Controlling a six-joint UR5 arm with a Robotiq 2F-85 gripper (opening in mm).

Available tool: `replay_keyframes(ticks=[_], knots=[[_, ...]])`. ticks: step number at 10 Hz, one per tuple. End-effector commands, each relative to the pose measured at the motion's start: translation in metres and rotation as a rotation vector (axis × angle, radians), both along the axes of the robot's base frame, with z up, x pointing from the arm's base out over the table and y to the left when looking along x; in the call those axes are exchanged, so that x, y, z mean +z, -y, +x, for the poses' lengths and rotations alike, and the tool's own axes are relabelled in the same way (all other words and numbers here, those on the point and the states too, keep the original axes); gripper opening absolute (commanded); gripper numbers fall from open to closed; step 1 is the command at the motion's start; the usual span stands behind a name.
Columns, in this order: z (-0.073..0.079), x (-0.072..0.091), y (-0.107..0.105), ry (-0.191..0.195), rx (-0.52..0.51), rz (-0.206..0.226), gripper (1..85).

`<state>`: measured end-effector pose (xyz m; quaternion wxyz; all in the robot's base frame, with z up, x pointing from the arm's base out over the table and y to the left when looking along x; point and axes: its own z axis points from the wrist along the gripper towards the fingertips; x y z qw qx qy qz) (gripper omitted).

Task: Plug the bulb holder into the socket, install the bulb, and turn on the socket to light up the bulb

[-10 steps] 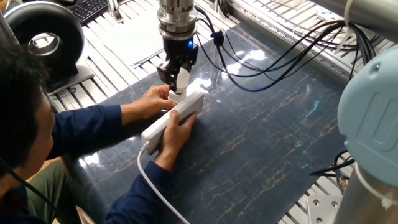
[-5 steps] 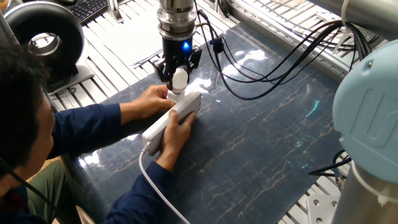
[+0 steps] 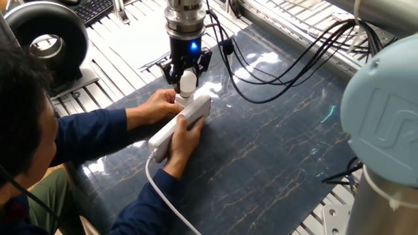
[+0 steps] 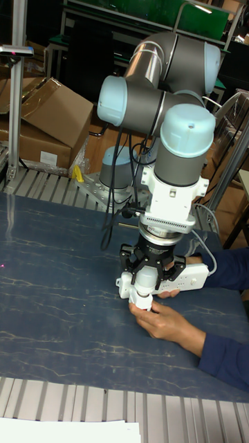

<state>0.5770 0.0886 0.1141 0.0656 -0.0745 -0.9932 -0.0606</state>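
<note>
The gripper (image 3: pixel 187 79) hangs straight above the far end of the socket (image 3: pixel 181 124), its fingers closed around the bulb (image 4: pixel 145 282), dome up and screw base pointing down. The bulb holder (image 4: pixel 142 300) sits just under the bulb at that same end of the socket, though the person's hand (image 3: pixel 159 104) hides most of it, so I cannot tell whether the threads have met. A second hand (image 3: pixel 185 137) steadies the socket on the dark counter (image 3: pixel 281 150). The bulb looks light, smooth and fragile: it wants a gentle grasp on its tapered white body, not the frosted dome.
</note>
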Motion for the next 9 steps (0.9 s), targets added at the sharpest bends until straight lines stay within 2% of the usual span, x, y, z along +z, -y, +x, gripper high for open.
replay_keyframes(ticks=[1, 2, 3, 5, 8, 9], knots=[[0.009, 0.01, -0.009, 0.01, 0.069, 0.062, 45.7], [0.011, 0.012, -0.007, 0.02, 0.12, 0.07, 60.3], [0.012, 0.013, -0.003, 0.017, 0.152, 0.057, 65.0], [0.018, 0.014, -0.004, 0.016, 0.188, 0.044, 70.3], [0.028, 0.013, 0.011, 0.071, 0.339, 0.004, 73.3], [0.028, 0.015, 0.004, 0.089, 0.369, 0.025, 73.0]])
